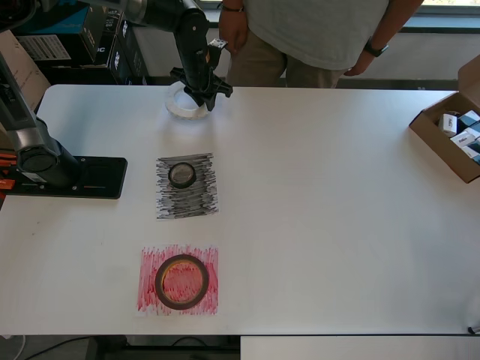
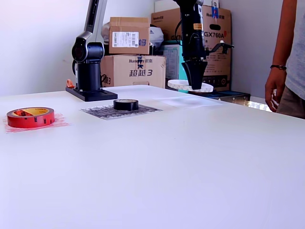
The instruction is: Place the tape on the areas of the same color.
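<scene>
The hand (image 2: 195, 85) holds the white tape roll (image 2: 186, 86) up high in the frame; a loose grip could drop it.

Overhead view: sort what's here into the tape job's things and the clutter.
Job:
- black tape on black patch
- red tape on red patch
- white tape, held in the gripper; exterior view shows it off the table
- white sheet, seen faintly in exterior view

Clutter:
- open carton of small boxes
- bystander
- stacked boxes
</scene>
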Robot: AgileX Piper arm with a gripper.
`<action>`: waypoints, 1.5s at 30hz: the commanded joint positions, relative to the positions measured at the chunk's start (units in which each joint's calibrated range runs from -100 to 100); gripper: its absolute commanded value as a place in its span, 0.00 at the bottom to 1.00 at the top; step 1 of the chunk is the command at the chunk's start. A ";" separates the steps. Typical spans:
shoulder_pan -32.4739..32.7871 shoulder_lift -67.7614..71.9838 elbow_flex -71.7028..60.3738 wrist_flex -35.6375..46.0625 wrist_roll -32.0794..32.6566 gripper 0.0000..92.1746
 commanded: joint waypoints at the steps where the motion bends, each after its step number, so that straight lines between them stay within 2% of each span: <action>1: 0.37 -0.02 0.50 -0.12 0.11 0.00; 6: 0.05 -0.02 0.77 -2.41 0.03 0.00; 33: -0.26 2.97 1.14 -2.41 0.03 0.01; 37: -0.34 2.97 1.14 -2.49 0.03 0.11; 42: -0.34 2.97 1.14 -2.49 0.19 0.33; 45: -0.34 2.97 1.14 -2.49 0.19 0.42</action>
